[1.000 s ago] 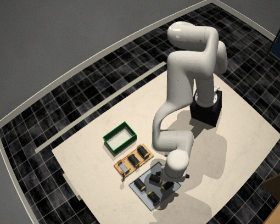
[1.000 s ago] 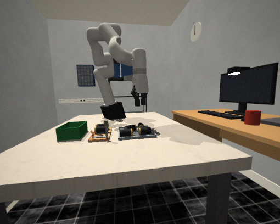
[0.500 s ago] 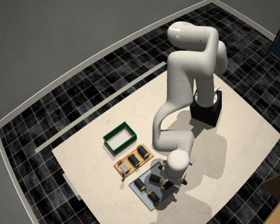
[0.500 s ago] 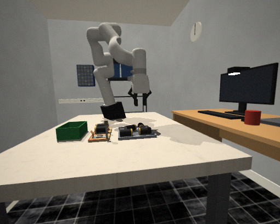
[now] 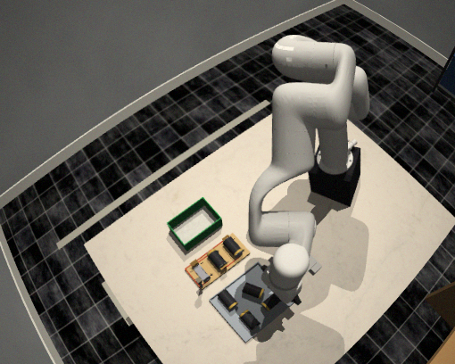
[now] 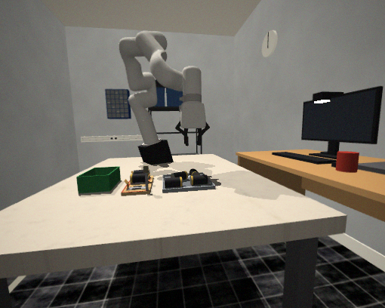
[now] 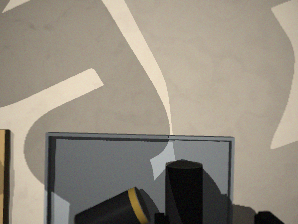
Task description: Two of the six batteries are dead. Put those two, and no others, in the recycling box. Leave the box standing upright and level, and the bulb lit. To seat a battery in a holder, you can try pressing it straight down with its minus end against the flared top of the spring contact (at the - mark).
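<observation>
The green recycling box (image 5: 177, 236) (image 6: 99, 183) stands upright and empty. Beside it, the wooden holder board (image 5: 210, 277) (image 6: 135, 192) carries two black batteries, one battery (image 5: 232, 246) nearer the robot and one battery (image 5: 217, 260) in the middle. A grey piece (image 5: 202, 271) sits at its far end; whether the bulb is lit I cannot tell. Several black batteries with yellow bands lie in the grey tray (image 5: 219, 308) (image 6: 189, 189) (image 7: 100, 155), including one battery (image 5: 252, 291) (image 7: 107, 209) and another battery (image 5: 270, 303) (image 7: 184, 192). My gripper (image 6: 192, 142) is partly open and empty, high above the tray's robot-side part.
The robot's black base (image 5: 335, 185) (image 6: 155, 152) stands on the pale table (image 5: 132, 268) (image 6: 176, 223). A wooden desk (image 6: 259, 160) with a monitor (image 6: 342, 117) and a red mug (image 6: 347, 161) stands beside the table. The arm's shadow falls across the tray.
</observation>
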`<state>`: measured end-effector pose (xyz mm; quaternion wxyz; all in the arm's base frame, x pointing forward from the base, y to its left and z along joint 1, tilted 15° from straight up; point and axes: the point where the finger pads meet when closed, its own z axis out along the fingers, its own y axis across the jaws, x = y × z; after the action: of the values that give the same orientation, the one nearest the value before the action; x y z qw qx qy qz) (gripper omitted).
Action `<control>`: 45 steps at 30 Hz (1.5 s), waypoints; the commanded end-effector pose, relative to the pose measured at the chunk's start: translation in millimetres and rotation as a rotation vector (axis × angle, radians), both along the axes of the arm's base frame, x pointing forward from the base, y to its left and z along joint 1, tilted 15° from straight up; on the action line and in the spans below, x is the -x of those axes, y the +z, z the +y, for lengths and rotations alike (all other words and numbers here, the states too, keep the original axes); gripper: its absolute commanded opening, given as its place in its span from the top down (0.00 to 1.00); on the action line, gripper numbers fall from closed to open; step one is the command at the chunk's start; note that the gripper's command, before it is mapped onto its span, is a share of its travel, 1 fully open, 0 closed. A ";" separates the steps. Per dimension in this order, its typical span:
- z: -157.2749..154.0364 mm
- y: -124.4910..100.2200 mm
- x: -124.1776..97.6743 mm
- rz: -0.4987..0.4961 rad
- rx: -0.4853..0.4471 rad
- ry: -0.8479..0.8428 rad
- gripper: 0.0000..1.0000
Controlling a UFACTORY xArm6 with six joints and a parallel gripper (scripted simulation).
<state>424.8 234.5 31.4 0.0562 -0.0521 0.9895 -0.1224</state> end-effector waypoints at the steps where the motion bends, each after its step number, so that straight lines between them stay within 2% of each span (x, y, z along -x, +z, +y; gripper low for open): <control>1: 1.2 1.6 -1.2 -0.008 -0.004 -0.012 0.49; 12: 0.1 -3.0 -1.8 -0.008 -0.004 -0.013 0.49; 17: -14.4 -62.4 -9.7 -0.008 -0.004 -0.013 0.49; 19: -17.1 -73.3 -11.2 -0.008 -0.004 -0.013 0.49; 45: -16.6 -74.0 -12.3 -0.008 -0.004 -0.013 0.49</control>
<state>435.7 216.7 -44.1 0.0576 -0.0451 0.9898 -0.1222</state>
